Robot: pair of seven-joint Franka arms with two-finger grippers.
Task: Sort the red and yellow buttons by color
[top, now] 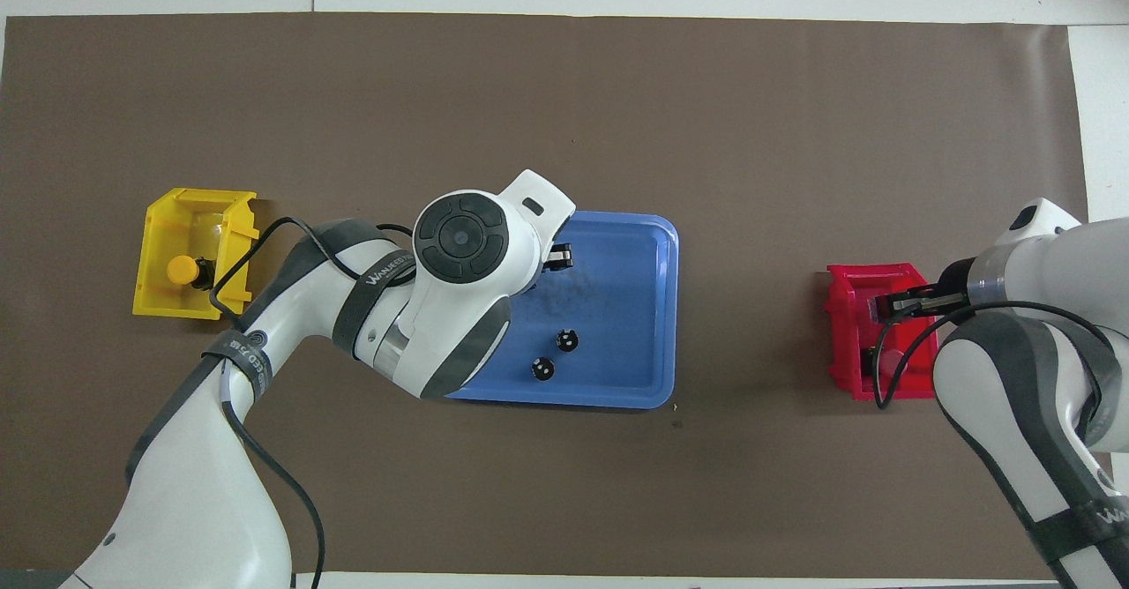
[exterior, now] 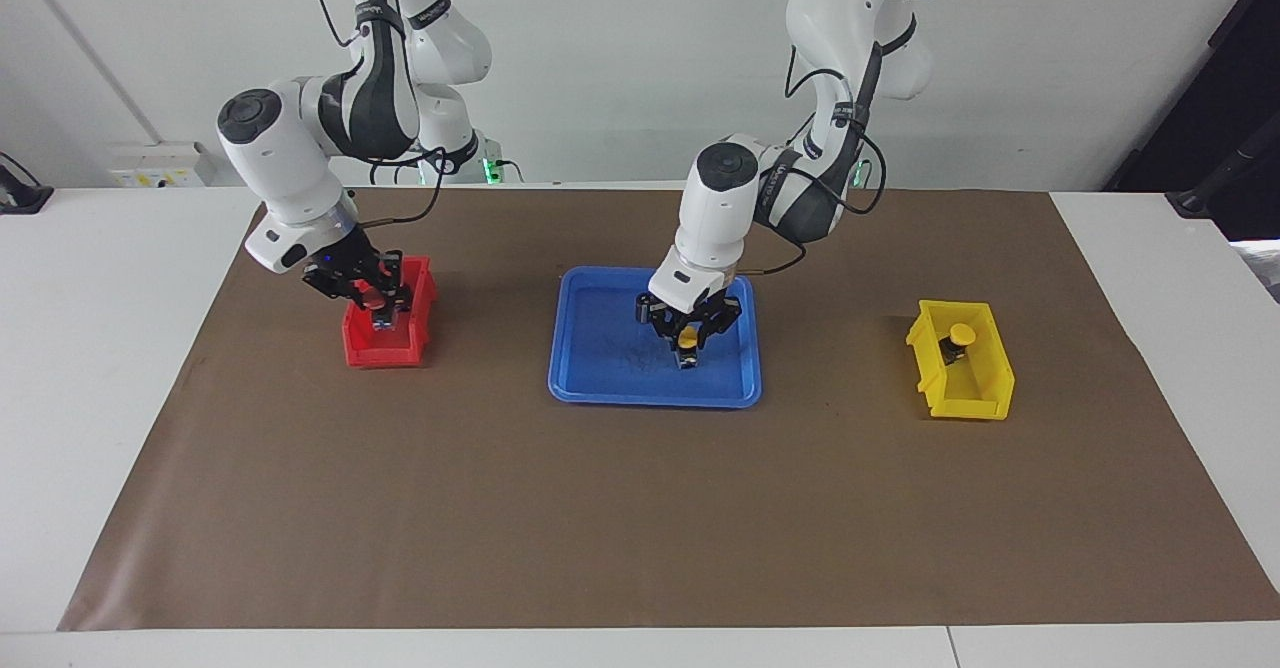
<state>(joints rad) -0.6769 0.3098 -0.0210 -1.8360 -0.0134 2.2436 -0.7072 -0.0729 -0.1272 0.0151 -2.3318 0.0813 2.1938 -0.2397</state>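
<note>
In the blue tray (exterior: 600, 373), my left gripper (exterior: 687, 351) is shut on a yellow button (exterior: 687, 339), its yellow cap showing between the fingers. The overhead view hides this grip under the left arm's wrist. Another yellow button (exterior: 962, 333) (top: 183, 269) lies in the yellow bin (exterior: 985, 388) (top: 159, 227) toward the left arm's end of the table. My right gripper (exterior: 383, 320) (top: 889, 307) is down in the red bin (exterior: 385, 353) (top: 847, 342), shut on a red button (exterior: 373, 298).
Two dark cylinders (top: 567, 339) (top: 542, 368) without coloured caps stand in the blue tray (top: 635, 245), on the side nearer the robots. A brown mat (exterior: 640, 528) covers the table under the tray and both bins.
</note>
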